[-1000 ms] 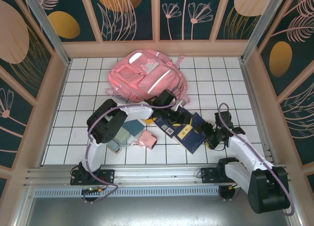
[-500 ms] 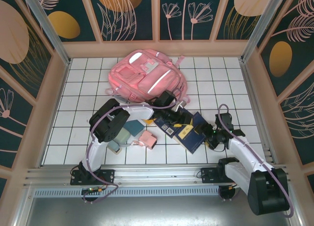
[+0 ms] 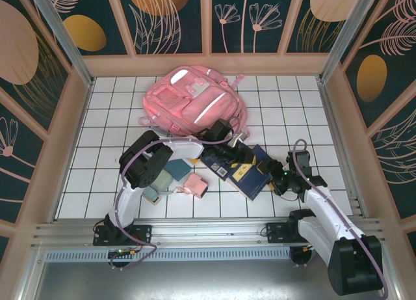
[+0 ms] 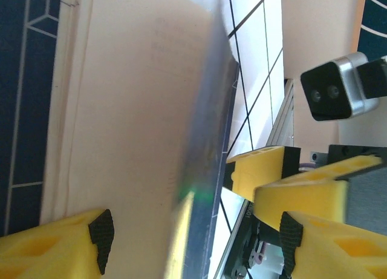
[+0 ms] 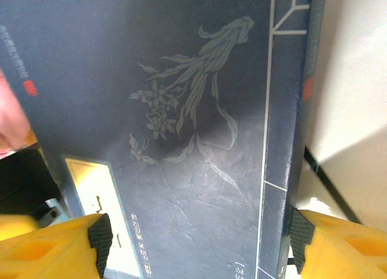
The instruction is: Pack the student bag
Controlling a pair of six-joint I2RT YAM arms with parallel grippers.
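student bag (image 3: pixel 194 105) overhead (wrist: book (image 5: pixel 181 140) cover)

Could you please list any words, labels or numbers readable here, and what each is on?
No text is legible.
Cream label on the dark blue book: characters too blurred.
Red mark on its spine: too small.
Pink backpack: no text visible.

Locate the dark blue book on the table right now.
Top view: the dark blue book is right of centre, just nearer than the student bag, between the left gripper and the right gripper.
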